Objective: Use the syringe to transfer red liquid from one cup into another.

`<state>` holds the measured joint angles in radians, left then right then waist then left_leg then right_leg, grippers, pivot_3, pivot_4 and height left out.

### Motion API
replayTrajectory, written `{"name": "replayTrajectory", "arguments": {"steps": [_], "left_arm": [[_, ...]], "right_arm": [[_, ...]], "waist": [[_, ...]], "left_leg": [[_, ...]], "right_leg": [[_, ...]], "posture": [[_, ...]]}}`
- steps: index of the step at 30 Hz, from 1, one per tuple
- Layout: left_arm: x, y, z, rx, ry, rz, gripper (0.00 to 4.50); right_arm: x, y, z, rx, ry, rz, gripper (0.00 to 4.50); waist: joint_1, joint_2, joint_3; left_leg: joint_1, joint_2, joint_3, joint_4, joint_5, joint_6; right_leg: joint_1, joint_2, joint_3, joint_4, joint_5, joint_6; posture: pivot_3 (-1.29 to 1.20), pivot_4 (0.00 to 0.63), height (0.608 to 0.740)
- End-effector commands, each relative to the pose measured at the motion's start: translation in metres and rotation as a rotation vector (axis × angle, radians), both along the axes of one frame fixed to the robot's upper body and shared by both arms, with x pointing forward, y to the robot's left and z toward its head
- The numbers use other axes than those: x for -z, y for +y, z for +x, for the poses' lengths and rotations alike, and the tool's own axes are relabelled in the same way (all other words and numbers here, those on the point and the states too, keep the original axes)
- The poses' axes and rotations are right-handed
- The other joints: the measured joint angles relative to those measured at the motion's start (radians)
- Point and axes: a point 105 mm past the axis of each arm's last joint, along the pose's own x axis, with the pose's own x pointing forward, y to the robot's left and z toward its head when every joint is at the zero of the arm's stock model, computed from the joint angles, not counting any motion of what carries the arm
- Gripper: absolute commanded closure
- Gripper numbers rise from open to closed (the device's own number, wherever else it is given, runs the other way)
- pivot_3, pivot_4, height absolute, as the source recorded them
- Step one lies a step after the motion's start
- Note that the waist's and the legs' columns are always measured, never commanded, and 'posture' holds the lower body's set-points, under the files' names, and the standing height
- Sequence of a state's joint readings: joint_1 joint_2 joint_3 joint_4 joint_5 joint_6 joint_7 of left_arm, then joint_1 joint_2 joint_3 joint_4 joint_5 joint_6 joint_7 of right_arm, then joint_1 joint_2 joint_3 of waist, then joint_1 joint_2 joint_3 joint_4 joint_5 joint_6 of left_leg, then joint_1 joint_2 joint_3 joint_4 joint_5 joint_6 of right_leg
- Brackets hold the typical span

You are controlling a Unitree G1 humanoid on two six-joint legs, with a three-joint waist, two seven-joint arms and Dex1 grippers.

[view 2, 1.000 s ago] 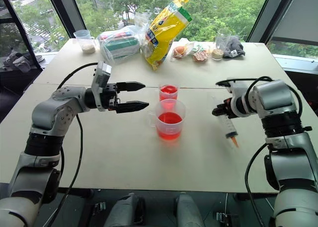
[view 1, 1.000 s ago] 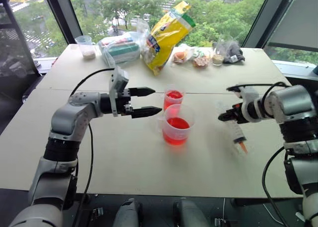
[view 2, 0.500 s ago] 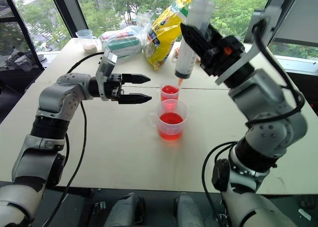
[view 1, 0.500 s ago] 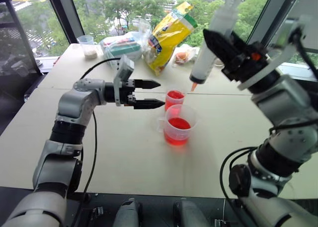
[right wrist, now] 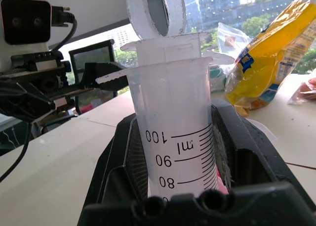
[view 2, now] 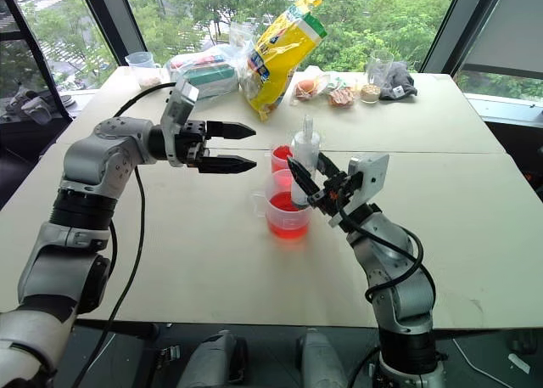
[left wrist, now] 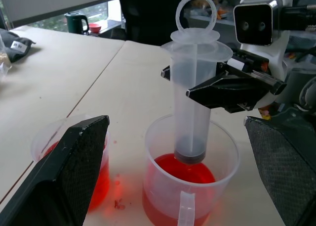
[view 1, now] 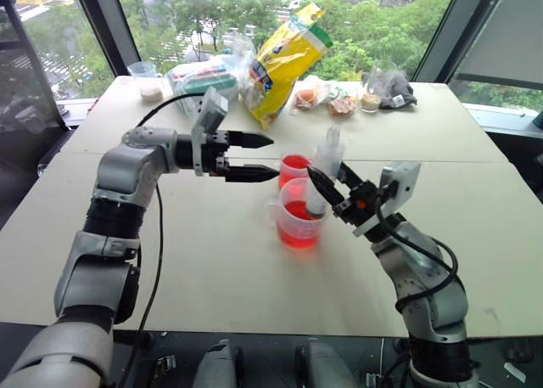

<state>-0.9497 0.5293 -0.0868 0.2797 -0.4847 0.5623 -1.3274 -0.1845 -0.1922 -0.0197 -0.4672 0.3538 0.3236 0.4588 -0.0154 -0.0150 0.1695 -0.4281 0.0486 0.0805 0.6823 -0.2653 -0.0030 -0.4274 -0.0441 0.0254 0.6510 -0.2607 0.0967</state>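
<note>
— Where's the syringe point(left wrist: 191, 107)?

— Upright in the spouted beaker point(left wrist: 190, 181), its tip in the red liquid point(left wrist: 183, 172) — the right end effector point(view 1: 335, 194) is clamped on its barrel.

— And the left end effector point(view 1: 259, 157)?

— Spread wide, empty, level above the surface point(view 1: 212, 269), just beside the narrow cup point(view 1: 294, 169).

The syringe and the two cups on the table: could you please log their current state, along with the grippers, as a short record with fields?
syringe: upright, lower end in the spouted beaker, plunger pushed in
spouted beaker: holds red liquid
narrow cup: behind the beaker, also holds red liquid
right gripper: jaws shut on the syringe barrel
left gripper: jaws open, empty, level, beside the cups
table: bags and snacks at the far edge
</note>
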Motion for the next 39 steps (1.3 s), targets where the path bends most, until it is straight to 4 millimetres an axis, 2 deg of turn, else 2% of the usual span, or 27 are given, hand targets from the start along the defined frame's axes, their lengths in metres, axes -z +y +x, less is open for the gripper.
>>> {"name": "replayTrajectory", "arguments": {"steps": [1,10,20,23,31,39], "left_arm": [[-0.015,-0.003,-0.003,0.017,-0.056,-0.007,0.0],[-0.017,-0.008,-0.001,0.024,-0.067,-0.014,0.0],[-0.033,-0.026,0.004,0.049,-0.109,-0.066,0.0],[-0.031,-0.031,0.005,0.06,-0.119,-0.059,0.0],[-0.008,-0.051,0.014,0.07,-0.169,0.007,0.0],[-0.013,-0.07,0.017,0.089,-0.162,-0.05,0.0]], "right_arm": [[-0.006,0.005,-0.007,-0.009,-0.06,-0.002,3.08],[0.005,0.013,-0.01,-0.027,-0.052,-0.043,3.08],[0.016,0.015,-0.01,-0.045,-0.016,-0.087,3.08],[0.016,0.015,-0.01,-0.047,-0.015,-0.093,3.08],[0.014,0.017,-0.011,-0.062,-0.013,-0.094,3.08],[0.016,0.018,-0.012,-0.075,0.006,-0.109,3.08]], "waist": [[0.001,0.0,0.0],[0.002,0.0,0.0],[0.003,0.0,0.0],[0.001,0.0,0.0],[0.004,0.0,0.0],[0.003,0.0,0.0]], "left_leg": [[0.0,0.0,0.0,0.0,0.0,0.0],[0.0,0.0,0.0,0.0,0.0,0.0],[0.0,0.0,0.0,0.0,0.0,0.0],[0.0,0.0,0.0,0.0,0.0,0.0],[0.0,0.0,0.0,0.001,0.0,0.0],[0.0,0.0,0.0,0.001,0.0,0.0]], "right_leg": [[0.0,0.0,0.0,0.0,0.0,0.0],[0.0,0.0,0.0,0.0,0.0,0.0],[0.001,0.0,0.0,0.0,0.0,0.0],[0.0,0.0,0.0,0.0,0.0,0.0],[0.001,0.0,0.0,0.0,0.0,0.0],[0.001,0.0,0.0,0.0,0.0,0.0]], "posture": [[0.0,0.15,0.74],[0.0,0.15,0.74],[0.0,0.15,0.74],[0.0,0.15,0.74],[0.0,0.15,0.74],[0.0,0.15,0.74]]}}
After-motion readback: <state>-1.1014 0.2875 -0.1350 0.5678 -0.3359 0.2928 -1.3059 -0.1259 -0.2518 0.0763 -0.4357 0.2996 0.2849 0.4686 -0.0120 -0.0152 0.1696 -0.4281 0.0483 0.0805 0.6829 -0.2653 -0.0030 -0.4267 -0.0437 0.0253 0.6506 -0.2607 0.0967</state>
